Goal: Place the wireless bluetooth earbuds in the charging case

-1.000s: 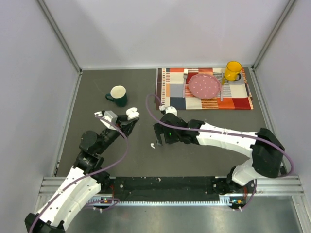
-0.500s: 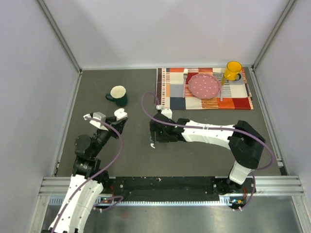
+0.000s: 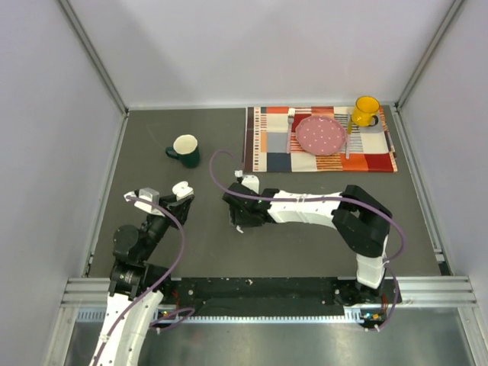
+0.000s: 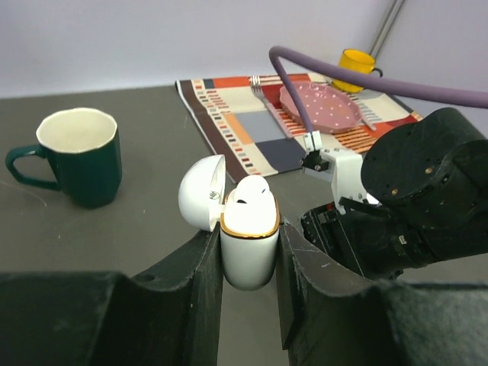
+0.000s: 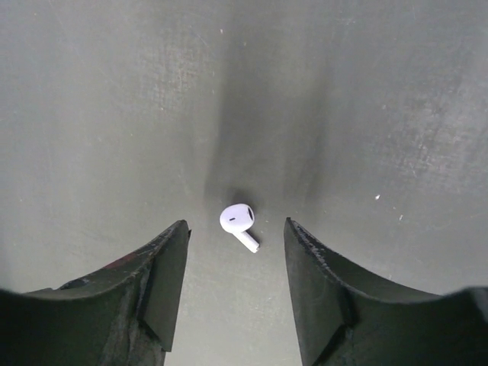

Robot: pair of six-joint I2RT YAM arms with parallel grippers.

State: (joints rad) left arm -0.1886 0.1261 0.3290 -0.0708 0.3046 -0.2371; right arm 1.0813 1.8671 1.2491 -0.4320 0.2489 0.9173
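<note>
The top external camera looks down on the whole worktop (image 3: 191, 130) from behind the arms (image 3: 305, 207), the left wrist camera low across it toward the placemat (image 3: 271, 126) both show, the right wrist straight down, close.

Earbud (image 4: 252, 195) stem hidden in chg case (image 4: 248, 248)

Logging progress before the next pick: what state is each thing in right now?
charging case: upright, lid open, one earbud in it.
loose earbud: lying on the table, ungripped.
left gripper: shut on the charging case.
right gripper: open, fingers either side of the loose earbud.
green mug: upright.
</note>
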